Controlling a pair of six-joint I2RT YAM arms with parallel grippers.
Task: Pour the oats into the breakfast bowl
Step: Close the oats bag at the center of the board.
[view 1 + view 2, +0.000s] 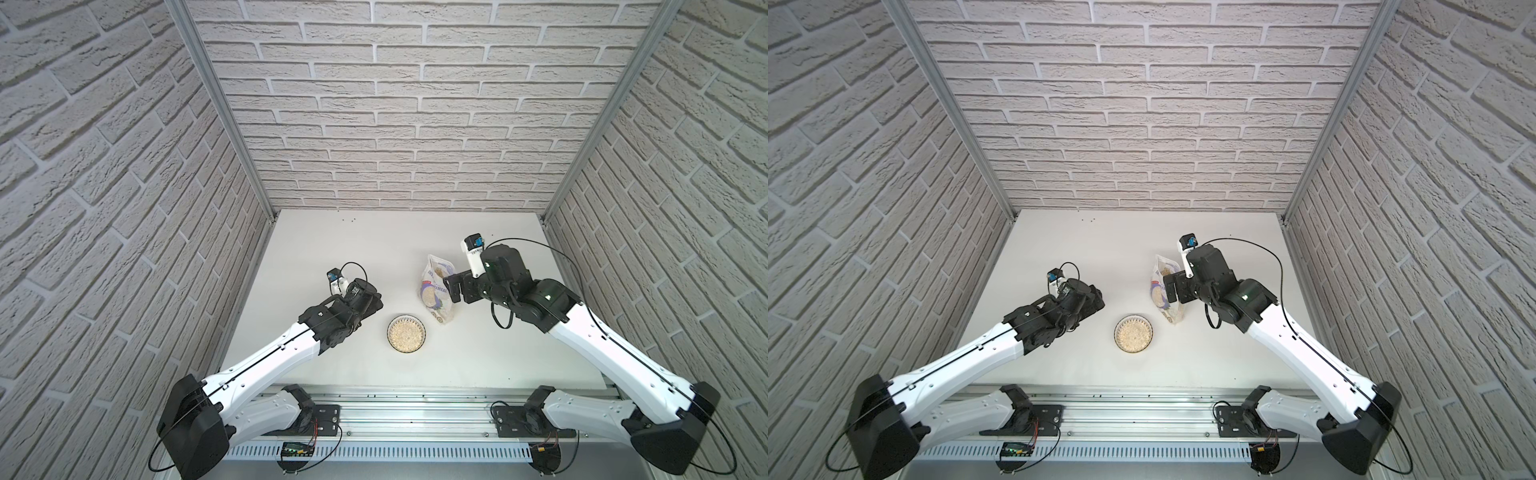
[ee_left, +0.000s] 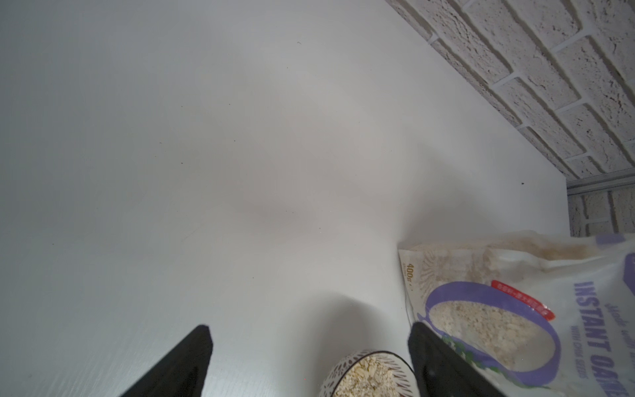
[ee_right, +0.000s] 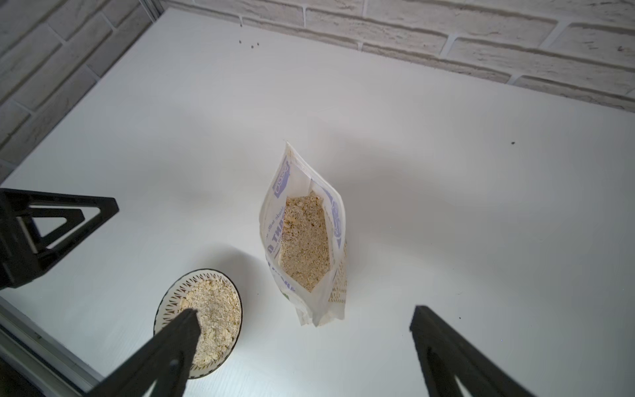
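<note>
The breakfast bowl (image 1: 406, 321) sits nearest on the surface (image 1: 332, 249), filled with the oats (image 3: 220, 309); the pour looks done. Just beyond and to its side, the left gripper (image 2: 309, 328) hangs spread and empty. Farther back the pouch (image 1: 432, 291) stands upright, mouth open, apart from the bowl, with the right gripper (image 3: 304, 312) spread wide above it, holding nothing. To finish well, lift each arm straight up and back; the soft pouch could tip and spill if it is brushed.

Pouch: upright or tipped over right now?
Upright. The pouch stands on the table with its mouth open upward; the right wrist view looks down on oats inside.
</note>
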